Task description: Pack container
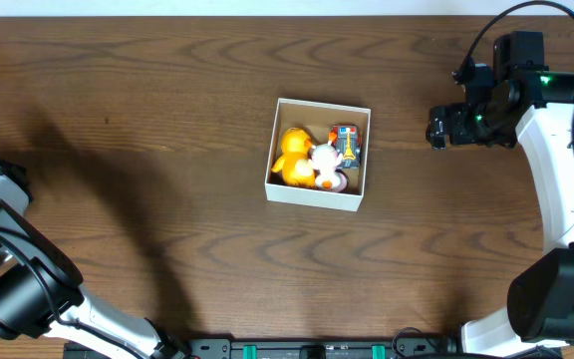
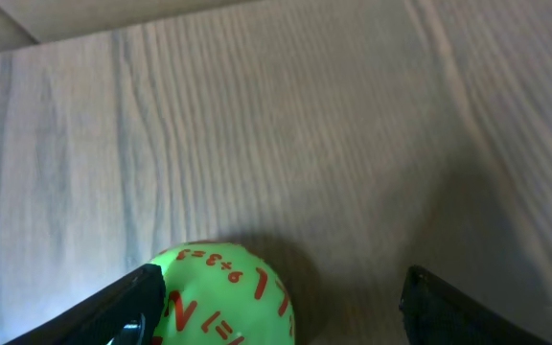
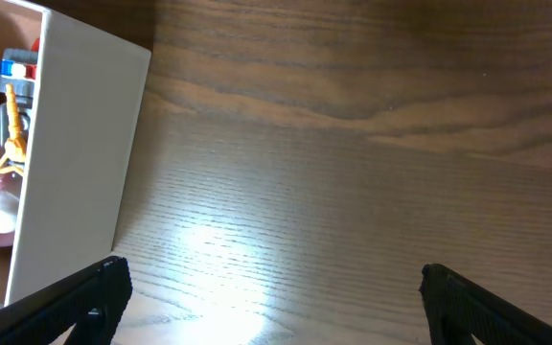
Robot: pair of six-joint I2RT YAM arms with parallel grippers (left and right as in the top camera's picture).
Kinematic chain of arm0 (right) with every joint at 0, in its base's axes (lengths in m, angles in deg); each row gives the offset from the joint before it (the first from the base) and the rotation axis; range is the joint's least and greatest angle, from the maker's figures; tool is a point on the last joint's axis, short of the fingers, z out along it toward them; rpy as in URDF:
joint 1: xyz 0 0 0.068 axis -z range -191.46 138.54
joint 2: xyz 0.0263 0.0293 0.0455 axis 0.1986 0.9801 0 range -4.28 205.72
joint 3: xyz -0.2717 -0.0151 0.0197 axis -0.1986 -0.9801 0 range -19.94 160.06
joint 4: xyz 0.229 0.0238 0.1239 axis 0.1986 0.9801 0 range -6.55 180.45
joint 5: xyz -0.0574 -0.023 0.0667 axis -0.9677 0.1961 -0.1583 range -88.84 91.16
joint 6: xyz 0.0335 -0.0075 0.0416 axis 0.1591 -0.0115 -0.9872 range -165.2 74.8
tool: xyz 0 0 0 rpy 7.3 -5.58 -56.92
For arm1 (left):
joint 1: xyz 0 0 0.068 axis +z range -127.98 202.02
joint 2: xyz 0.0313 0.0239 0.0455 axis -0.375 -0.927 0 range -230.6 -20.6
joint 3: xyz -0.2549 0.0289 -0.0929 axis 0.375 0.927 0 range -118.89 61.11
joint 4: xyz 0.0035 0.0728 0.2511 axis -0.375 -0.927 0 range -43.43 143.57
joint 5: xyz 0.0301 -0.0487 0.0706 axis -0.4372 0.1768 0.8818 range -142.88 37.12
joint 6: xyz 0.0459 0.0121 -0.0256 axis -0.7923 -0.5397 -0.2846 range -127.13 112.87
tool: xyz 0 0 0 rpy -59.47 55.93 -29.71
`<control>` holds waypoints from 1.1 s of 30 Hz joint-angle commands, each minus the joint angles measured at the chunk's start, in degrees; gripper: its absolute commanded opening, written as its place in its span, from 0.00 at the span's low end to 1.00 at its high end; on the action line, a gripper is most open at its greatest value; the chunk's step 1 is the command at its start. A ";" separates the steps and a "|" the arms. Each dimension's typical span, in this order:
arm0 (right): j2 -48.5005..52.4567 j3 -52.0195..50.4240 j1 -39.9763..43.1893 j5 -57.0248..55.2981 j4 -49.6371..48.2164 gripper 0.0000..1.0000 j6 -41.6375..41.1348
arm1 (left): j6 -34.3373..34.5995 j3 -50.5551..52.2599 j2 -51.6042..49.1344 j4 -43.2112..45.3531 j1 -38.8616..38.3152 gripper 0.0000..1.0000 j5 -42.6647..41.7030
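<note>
Right pincer (image 3: 271,271) stands spread, the square white-walled, brown-lined cardboard container (image 3: 84,144) just outside one finger, while the left pincer (image 2: 281,278), also spread, has a round green ball with red numerals (image 2: 218,297) between its fingers.

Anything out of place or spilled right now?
One stray: a green ball lies on the table within the open left gripper, outside the container. Nothing looks spilled.

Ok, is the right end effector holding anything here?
No, in the right wrist view the right end effector is open, with only bare table between its fingers, beside the white wall of the container.
</note>
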 commanded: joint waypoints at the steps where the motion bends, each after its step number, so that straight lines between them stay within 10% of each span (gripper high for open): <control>1: -1.29 0.74 0.00 0.02 0.02 0.99 -0.81 | 0.15 0.57 -2.40 -2.93 -0.02 0.80 -1.77; 14: -1.29 0.74 0.02 0.02 0.04 0.99 -0.81 | 1.20 0.57 -2.40 -10.05 0.68 0.70 -1.68; 25: -1.29 0.74 0.02 0.02 0.04 0.99 -0.81 | 1.25 0.57 -2.34 -11.69 2.60 0.08 -1.73; 33: -1.29 0.74 0.00 0.02 0.02 0.99 -0.81 | 1.25 0.55 2.82 -8.28 2.40 0.06 -2.03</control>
